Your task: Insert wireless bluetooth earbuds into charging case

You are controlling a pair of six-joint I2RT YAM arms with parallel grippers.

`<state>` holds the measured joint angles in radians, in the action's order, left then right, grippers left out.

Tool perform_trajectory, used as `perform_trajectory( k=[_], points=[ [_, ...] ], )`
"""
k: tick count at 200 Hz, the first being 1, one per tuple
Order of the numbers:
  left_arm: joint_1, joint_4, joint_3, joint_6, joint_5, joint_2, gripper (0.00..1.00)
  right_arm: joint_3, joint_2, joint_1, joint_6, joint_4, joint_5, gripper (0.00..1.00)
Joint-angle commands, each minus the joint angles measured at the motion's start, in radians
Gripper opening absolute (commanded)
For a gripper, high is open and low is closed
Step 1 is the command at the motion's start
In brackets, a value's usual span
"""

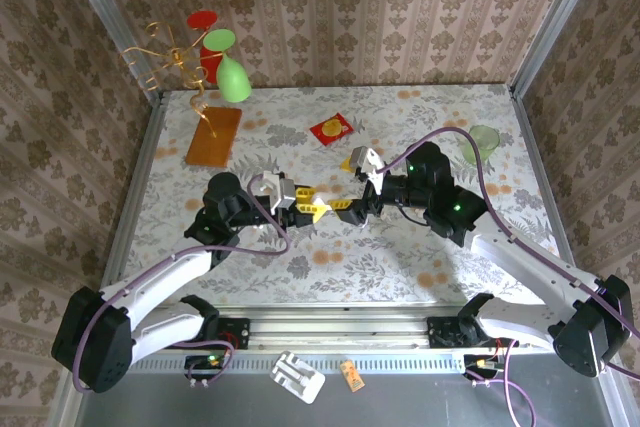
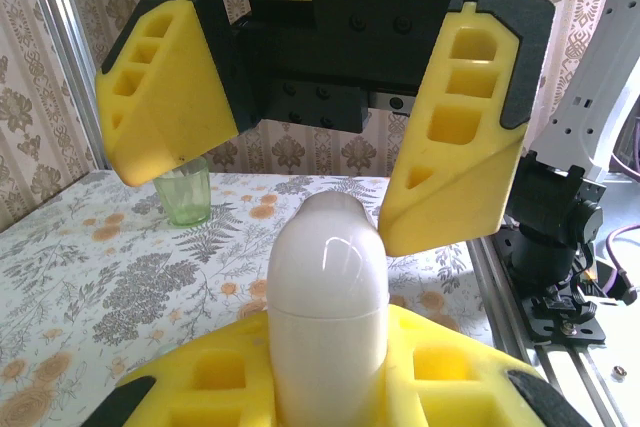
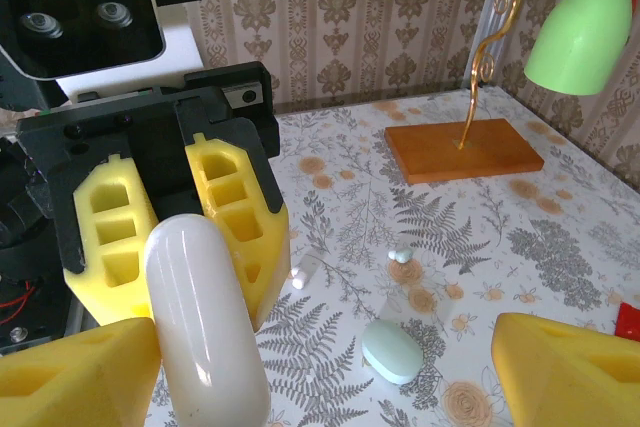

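While your left pincer (image 2: 325,372) clamps the smooth white oval plastic case (image 2: 325,277), centre the wide-open right pincer (image 3: 325,377) around its rounded top, then close gently.

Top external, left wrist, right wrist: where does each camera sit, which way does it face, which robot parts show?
Top external: above, behind the bases, looking down on the table; left arm and right arm show.
Left wrist: on the left gripper, facing the open right gripper; own fingers clamp the white oval case.
Right wrist: on the right gripper, facing the left one; own fingers spread.
Shared: both wrist views show that case.
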<state>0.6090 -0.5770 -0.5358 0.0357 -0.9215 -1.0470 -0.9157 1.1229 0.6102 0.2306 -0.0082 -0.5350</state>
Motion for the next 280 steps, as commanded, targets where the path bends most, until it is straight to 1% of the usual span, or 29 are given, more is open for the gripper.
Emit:
perform_trajectory(
  k=[1, 57, 94, 113, 138, 159, 169, 189, 201, 214, 236, 251, 280],
  points=[
    [0.014, -0.034, 0.006, 0.045, -0.042, 0.030, 0.00, -0.038, 0.000, -0.018, -0.028, -0.015, 0.051, 0.86],
    [0.015, -0.047, 0.022, 0.057, -0.039, 0.027, 0.00, -0.044, -0.015, -0.044, -0.063, -0.008, 0.096, 0.86],
    [0.015, -0.059, 0.025, 0.057, -0.042, 0.015, 0.00, -0.059, -0.013, -0.049, -0.069, -0.024, 0.092, 0.86],
    [0.015, -0.066, 0.026, 0.059, -0.040, 0.006, 0.00, -0.083, -0.010, -0.051, -0.067, -0.060, 0.095, 0.86],
    [0.011, -0.080, 0.032, 0.051, 0.001, -0.008, 0.00, -0.102, -0.025, -0.053, -0.069, -0.098, 0.075, 0.88],
    [-0.003, -0.161, 0.076, 0.055, 0.061, -0.018, 0.00, -0.094, -0.060, -0.067, -0.143, -0.095, 0.076, 0.93],
    [-0.013, -0.194, 0.096, 0.056, 0.090, -0.021, 0.00, -0.083, -0.074, -0.080, -0.196, -0.088, 0.085, 0.94],
    [-0.030, -0.261, 0.131, 0.060, 0.130, -0.024, 0.00, -0.035, -0.092, -0.135, -0.343, -0.056, 0.118, 0.95],
    [-0.035, -0.295, 0.145, 0.063, 0.142, -0.025, 0.00, 0.007, -0.099, -0.180, -0.435, -0.033, 0.117, 0.97],
    [-0.038, -0.307, 0.151, 0.072, 0.145, -0.025, 0.00, 0.056, -0.104, -0.216, -0.508, -0.028, 0.136, 0.95],
    [-0.038, -0.306, 0.149, 0.082, 0.137, -0.026, 0.00, 0.098, -0.090, -0.263, -0.574, -0.103, 0.173, 0.92],
    [-0.040, -0.302, 0.148, 0.092, 0.132, -0.031, 0.00, 0.098, -0.057, -0.277, -0.601, -0.209, 0.243, 0.88],
    [-0.038, -0.311, 0.141, 0.095, 0.119, -0.058, 0.00, 0.059, 0.063, -0.282, -0.582, -0.390, 0.312, 0.79]
  ],
)
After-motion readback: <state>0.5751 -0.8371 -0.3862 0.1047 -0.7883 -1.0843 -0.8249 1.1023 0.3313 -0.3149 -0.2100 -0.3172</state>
